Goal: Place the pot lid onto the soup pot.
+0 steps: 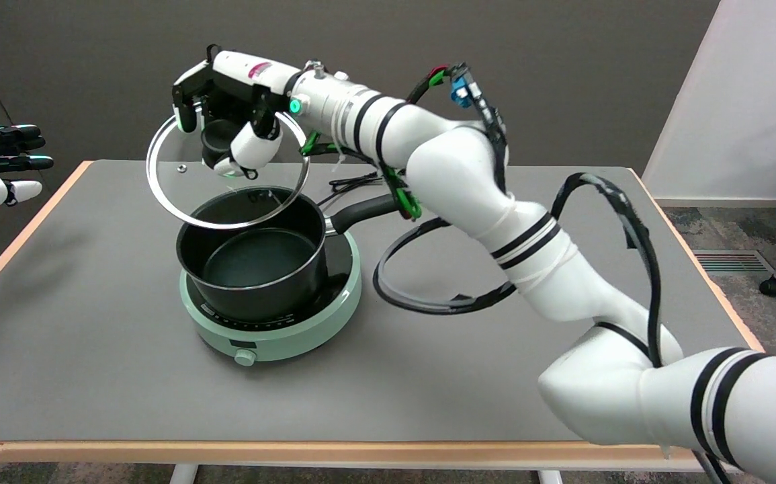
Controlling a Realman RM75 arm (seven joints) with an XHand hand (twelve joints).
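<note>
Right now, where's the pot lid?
In the head view, the glass pot lid is tilted in the air above the soup pot's far rim, left of centre, held by its knob in the right hand.

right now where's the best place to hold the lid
By the black knob at the centre of the lid, from the side, as the right hand grips it now. The glass disc is thin and smooth with only a metal rim; the knob alone stands proud, and it leaves the underside free for the pot.
</note>
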